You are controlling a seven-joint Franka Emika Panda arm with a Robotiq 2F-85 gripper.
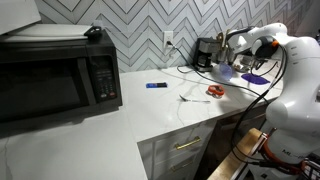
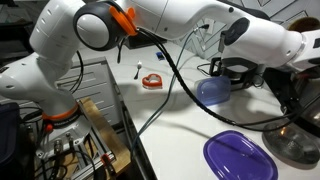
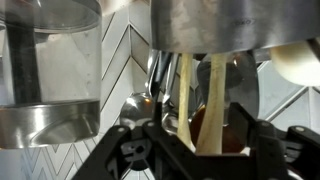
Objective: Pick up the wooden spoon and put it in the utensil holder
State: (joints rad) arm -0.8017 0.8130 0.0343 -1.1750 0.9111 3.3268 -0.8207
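In the wrist view my gripper point(image 3: 200, 150) fills the bottom edge, its two dark fingers open on either side of a pale tan wooden spoon handle point(image 3: 214, 105). A second tan utensil point(image 3: 184, 100) runs beside it. Both reach into the utensil holder point(image 3: 210, 25), which looks grey and cylindrical here. In an exterior view the silver-grey utensil holder point(image 2: 212, 92) sits just under my gripper point(image 2: 222, 48). In an exterior view my gripper point(image 1: 238, 60) is at the far end of the counter.
A black coffee maker point(image 1: 205, 52) stands by the wall and a glass jar point(image 3: 50, 60) is next to the holder. A flat purple dish point(image 2: 240, 157), a small red object point(image 2: 152, 81), a blue item point(image 1: 155, 85) and a black microwave point(image 1: 55, 80) are on the white counter.
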